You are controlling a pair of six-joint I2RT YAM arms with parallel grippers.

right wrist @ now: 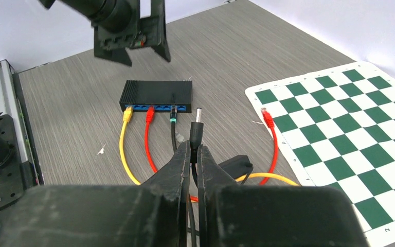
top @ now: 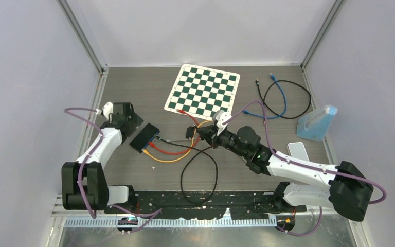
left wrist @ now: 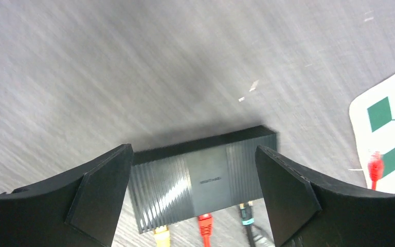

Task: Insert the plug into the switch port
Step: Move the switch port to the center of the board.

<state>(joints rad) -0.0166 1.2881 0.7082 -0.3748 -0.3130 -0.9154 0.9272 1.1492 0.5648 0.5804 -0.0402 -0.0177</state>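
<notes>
Seen from above, the left end effector [top: 133, 123] hangs just beside one end of the switch [top: 145, 138], a black box lying on the tabletop [top: 133, 87]. The right end effector [top: 194, 133] points at the switch from the opposite side and stands apart from it. A yellow cable [top: 177, 158] and a red cable [top: 171, 152] run across the gap between them. A black cable [top: 213, 172] loops on the tabletop to the near side of the right end effector. A chessboard mat [top: 203, 90] lies just beyond it.

In the left wrist view, the left end effector's fingers [left wrist: 100, 190] are spread wide with nothing gripped. The switch lies below, framed between them, and neither finger visibly touches it. Three connectors sit in its nearer edge: a yellow one, a red one and a black one with a green ring [left wrist: 246, 213].

In the right wrist view, the right end effector's fingers [right wrist: 182, 164] are pressed together, pinching the plug [right wrist: 196, 128] by its rear. The plug is a black barrel that sticks out past the fingertips, its tip aimed at the switch's port face but apart from it. The left end effector hangs over the far side of the switch. A loose red connector [right wrist: 267, 118] rests at the mat's edge, to the right of the plug.
</notes>
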